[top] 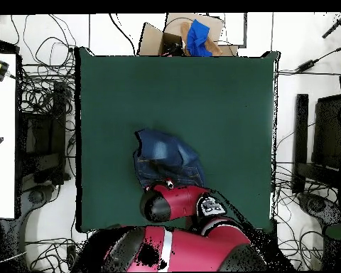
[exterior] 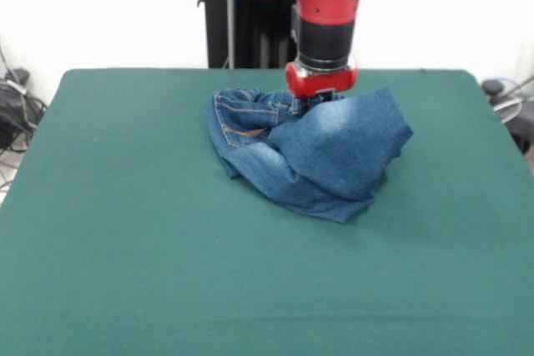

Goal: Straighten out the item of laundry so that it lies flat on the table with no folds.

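Observation:
The item of laundry (exterior: pixel 317 152), a small pair of blue jeans with faded patches and orange pocket stitching, lies bunched and folded over itself on the far middle of the green table (exterior: pixel 125 248). One part is raised and draped toward the right. My gripper (exterior: pixel 313 104) comes straight down onto the jeans' far edge, its tips buried in the cloth. In the overhead view the jeans (top: pixel 166 158) lie just beyond the red arm, which covers the gripper there.
Cables and equipment lie off both sides of the table (top: pixel 95 106). A cardboard box (top: pixel 180 35) holding blue cloth stands beyond the table's edge opposite the robot. A white surface (top: pixel 1 135) runs along the left in the overhead view.

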{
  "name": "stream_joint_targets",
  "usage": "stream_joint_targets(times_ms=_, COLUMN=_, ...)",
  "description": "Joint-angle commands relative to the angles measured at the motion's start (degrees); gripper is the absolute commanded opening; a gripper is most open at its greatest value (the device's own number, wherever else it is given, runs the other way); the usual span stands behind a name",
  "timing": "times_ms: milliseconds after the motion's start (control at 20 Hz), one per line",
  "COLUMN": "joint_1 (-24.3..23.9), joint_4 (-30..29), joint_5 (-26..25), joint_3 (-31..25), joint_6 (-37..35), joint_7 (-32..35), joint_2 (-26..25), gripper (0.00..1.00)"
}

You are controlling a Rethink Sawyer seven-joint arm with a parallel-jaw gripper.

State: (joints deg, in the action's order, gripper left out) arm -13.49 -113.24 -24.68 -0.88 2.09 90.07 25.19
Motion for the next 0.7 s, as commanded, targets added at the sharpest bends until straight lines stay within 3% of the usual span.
stream_joint_targets(times_ms=50, joint_1=1.2, joint_4=13.7, joint_5=3.8, joint_3=-3.2, joint_6=5.2, joint_7=9.4, joint_2=-11.3, gripper=0.0)
stream_joint_targets(times_ms=700, joint_1=2.0, joint_4=13.9, joint_5=4.1, joint_3=-2.8, joint_6=5.8, joint_7=9.7, joint_2=-11.8, gripper=0.0)
